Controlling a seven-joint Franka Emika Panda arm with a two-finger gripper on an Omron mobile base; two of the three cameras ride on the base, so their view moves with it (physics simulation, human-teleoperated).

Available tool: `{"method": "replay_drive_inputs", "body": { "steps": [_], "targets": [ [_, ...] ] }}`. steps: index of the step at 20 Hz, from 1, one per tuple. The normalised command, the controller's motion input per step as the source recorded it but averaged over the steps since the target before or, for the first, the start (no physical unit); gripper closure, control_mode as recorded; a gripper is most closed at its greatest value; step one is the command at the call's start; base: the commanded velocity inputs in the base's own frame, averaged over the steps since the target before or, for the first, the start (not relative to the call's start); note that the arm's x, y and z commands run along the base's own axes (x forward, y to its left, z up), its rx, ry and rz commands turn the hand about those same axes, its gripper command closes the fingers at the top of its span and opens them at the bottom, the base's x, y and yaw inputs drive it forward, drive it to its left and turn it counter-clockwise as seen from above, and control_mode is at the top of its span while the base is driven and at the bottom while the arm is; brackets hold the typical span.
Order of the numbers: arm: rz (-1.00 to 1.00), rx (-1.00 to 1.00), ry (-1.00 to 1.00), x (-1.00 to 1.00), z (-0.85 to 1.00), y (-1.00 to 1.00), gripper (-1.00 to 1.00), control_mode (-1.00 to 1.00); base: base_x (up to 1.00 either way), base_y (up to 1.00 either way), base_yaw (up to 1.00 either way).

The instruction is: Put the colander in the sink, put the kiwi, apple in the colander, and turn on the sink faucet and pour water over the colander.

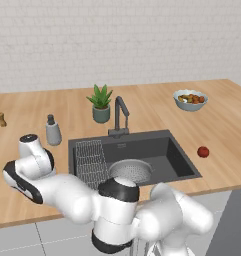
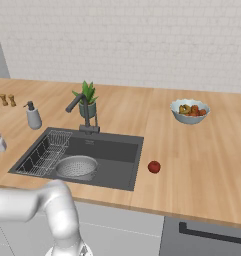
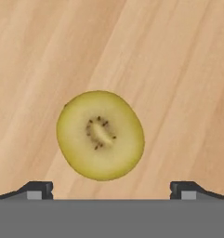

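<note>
The kiwi [image 3: 100, 135], a yellow-green slice with dark seeds, lies flat on the wooden counter right below my hand. My gripper [image 3: 112, 190] is open, its two dark fingertips set wide on either side of the kiwi and touching nothing. The arm reaches over the counter left of the sink [image 1: 178, 156] [image 2: 118, 159]. In the basin sits the silvery perforated colander [image 1: 131, 171] [image 2: 77, 166], holding nothing. The red apple [image 1: 203, 151] [image 2: 154, 166] rests on the counter right of the sink. The dark faucet [image 1: 120, 114] [image 2: 85, 113] stands behind the basin; no water shows.
A wire rack [image 1: 90, 157] [image 2: 44, 152] fills the sink's left part. Behind stand a soap bottle [image 1: 53, 131] [image 2: 33, 116], a potted plant [image 1: 101, 102] [image 2: 88, 98] and two shakers [image 2: 8, 100]. A pale fruit bowl [image 1: 190, 99] [image 2: 190, 111] sits far right.
</note>
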Motion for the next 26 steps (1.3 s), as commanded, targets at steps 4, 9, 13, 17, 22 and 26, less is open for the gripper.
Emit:
{"method": "replay_drive_inputs", "body": {
  "steps": [4, 9, 13, 17, 22, 26],
  "targets": [
    [0.00, 0.00, 0.01, 0.18, -0.30, 0.17, -1.00, -1.00, 0.00, 0.00, 0.00],
    [0.01, 0.00, 0.01, 0.21, -0.32, 0.15, -1.00, -1.00, 0.00, 0.00, 0.00],
    [0.01, 0.00, 0.01, 0.24, -0.27, 0.22, -1.00, -1.00, 0.00, 0.00, 0.00],
    [0.00, 0.00, 0.00, 0.00, -0.10, 0.11, 1.00, -1.00, 0.00, 0.00, 0.00],
    [0.00, 0.00, 0.00, -0.23, 0.00, -0.09, 1.00, -1.00, 0.00, 0.00, 0.00],
    [-0.02, 0.00, -0.01, -0.32, 0.09, -0.56, 1.00, -1.00, 0.00, 0.00, 0.00]
  ]
}}
